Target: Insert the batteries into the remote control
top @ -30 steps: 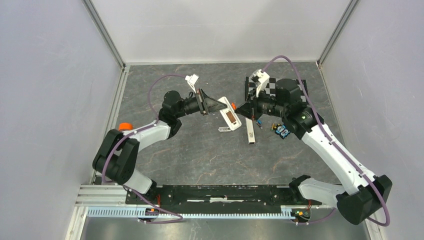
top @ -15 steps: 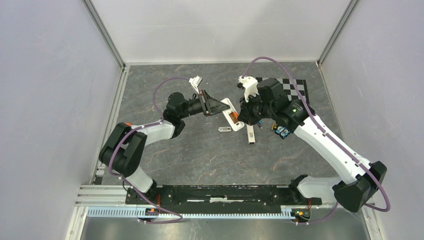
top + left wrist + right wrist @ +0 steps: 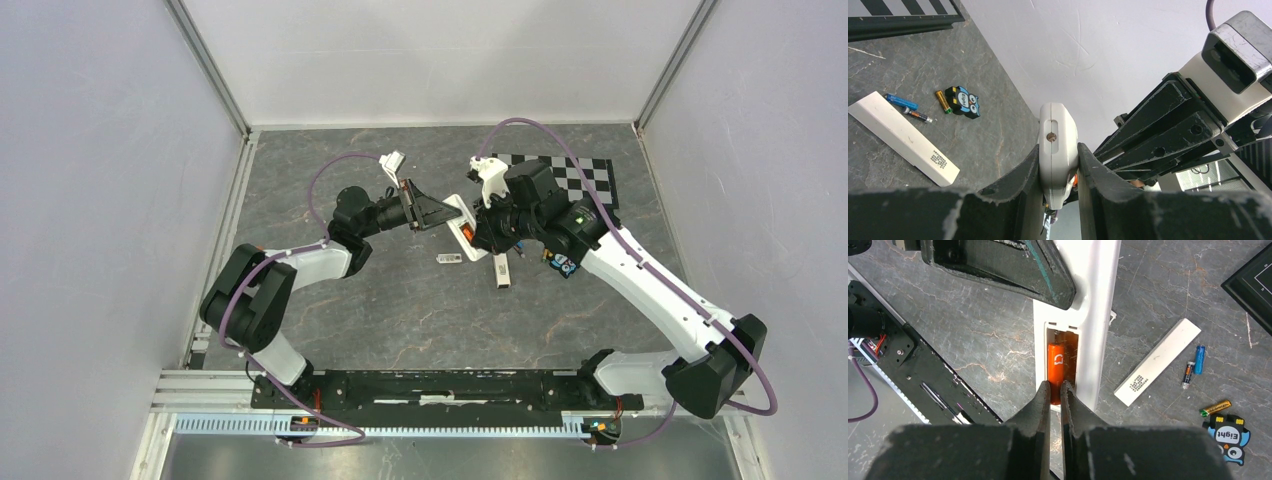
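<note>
My left gripper (image 3: 438, 212) is shut on the white remote control (image 3: 460, 208) and holds it on edge above the table; the left wrist view shows the remote (image 3: 1058, 135) clamped between both fingers. In the right wrist view the remote's (image 3: 1098, 315) battery recess is open and holds an orange battery (image 3: 1056, 365). My right gripper (image 3: 1055, 386) is shut, with its tips against that cell's near end. Loose on the table lie a blue battery (image 3: 1200, 359), a small dark one (image 3: 1188, 374) and a gold one (image 3: 1215, 408).
A slim white bar (image 3: 500, 268) lies right of centre, and a small white piece (image 3: 448, 258) lies left of it. An owl-shaped "Eight" item (image 3: 565, 264) sits by the loose cells. A checkerboard (image 3: 590, 170) lies at the back right.
My right gripper has moved down a little at the remote and now meets its recess. My left gripper has shifted slightly, still holding the remote.
</note>
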Action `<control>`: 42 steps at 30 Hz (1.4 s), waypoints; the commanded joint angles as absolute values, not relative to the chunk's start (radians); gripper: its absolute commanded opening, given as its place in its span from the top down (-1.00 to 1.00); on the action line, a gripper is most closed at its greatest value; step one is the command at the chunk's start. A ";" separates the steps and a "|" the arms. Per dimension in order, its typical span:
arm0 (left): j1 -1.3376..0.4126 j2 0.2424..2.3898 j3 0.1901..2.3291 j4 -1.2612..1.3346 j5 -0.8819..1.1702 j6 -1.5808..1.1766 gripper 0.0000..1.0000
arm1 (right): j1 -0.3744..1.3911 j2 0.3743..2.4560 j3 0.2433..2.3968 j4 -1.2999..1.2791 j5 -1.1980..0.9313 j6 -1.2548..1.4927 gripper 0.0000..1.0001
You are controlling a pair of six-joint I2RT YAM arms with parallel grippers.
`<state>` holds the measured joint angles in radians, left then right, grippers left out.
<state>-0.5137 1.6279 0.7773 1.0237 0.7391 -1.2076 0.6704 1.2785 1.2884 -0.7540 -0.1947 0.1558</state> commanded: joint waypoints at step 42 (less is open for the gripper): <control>-0.528 1.458 0.880 1.211 0.377 -1.659 0.96 | 0.656 0.918 1.084 0.044 0.145 0.801 -0.84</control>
<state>-0.5198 1.5162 0.8104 1.1767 0.4721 -1.5547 0.6552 0.8951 1.0801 -0.1730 0.1406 0.6739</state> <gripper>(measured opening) 0.338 0.906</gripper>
